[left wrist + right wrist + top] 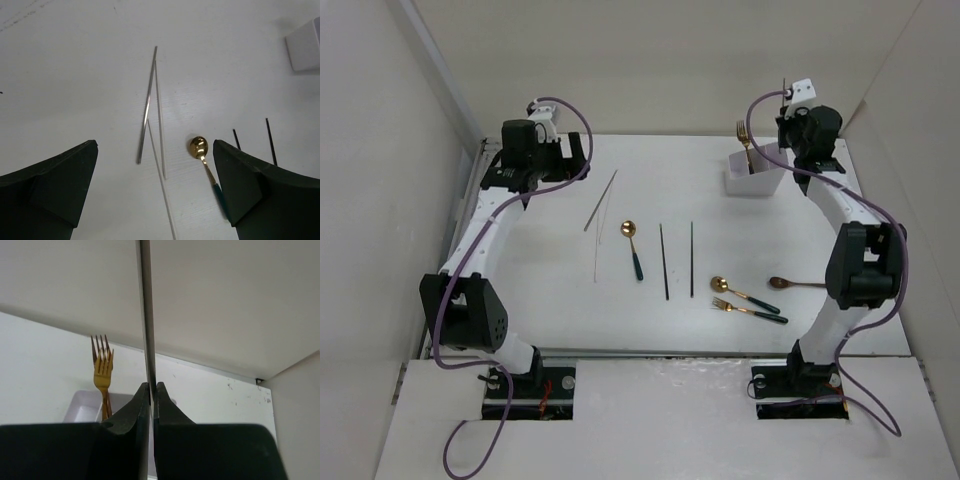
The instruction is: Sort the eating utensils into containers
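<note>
The white holder [752, 172] stands at the back right with gold forks [744, 140] upright in it. My right gripper [152, 387] is shut on a thin grey chopstick [145, 315], held upright just right of and above the holder [82, 407]; the fork [102, 370] shows beside it. My left gripper [155, 165] is open and empty, high above the silver chopsticks [147, 107] at back left. On the table lie a gold spoon with a green handle [632, 248], two dark chopsticks [664, 260], another gold spoon [743, 293], a gold fork [748, 310] and a brown spoon [796, 283].
White walls close the table on the left, back and right. The right arm's lower link [860, 265] stands next to the brown spoon. A corner of the holder [305, 45] shows in the left wrist view.
</note>
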Robot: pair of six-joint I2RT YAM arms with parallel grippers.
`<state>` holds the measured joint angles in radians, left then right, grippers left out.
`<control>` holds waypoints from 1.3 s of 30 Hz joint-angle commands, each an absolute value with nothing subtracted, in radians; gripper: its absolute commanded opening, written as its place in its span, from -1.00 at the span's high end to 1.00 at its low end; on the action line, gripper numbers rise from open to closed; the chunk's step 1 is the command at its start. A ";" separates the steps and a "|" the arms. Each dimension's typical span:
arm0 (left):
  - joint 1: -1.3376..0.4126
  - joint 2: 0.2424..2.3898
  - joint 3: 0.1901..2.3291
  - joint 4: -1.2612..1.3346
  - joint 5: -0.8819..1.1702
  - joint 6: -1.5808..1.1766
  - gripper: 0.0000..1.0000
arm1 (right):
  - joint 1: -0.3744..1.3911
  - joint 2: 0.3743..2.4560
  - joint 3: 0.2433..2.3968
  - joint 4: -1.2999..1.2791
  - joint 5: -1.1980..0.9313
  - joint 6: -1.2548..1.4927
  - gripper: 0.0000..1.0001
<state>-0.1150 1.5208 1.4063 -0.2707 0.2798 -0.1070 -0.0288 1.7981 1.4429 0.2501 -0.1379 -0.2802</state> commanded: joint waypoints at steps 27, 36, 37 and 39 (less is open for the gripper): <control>-0.158 1.641 1.382 -0.345 0.193 0.178 -0.58 | -0.094 1.853 1.468 0.195 -0.176 -0.175 -0.04; -0.218 1.897 1.524 -0.290 0.134 0.207 -0.58 | -0.028 1.686 1.402 0.195 -0.183 -0.127 -0.12; -0.218 1.931 1.554 -0.278 0.133 0.193 -0.58 | -0.019 1.675 1.385 0.195 -0.193 -0.136 -0.12; -0.227 2.014 1.635 -0.235 0.133 0.178 -0.53 | 0.001 1.646 1.371 0.195 -0.227 -0.137 -0.12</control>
<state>-0.2287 1.9713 1.5394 -0.3069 0.1608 0.2062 -0.0334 1.6882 1.3911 0.1661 -0.1909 -0.1490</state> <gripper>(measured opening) 0.770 0.558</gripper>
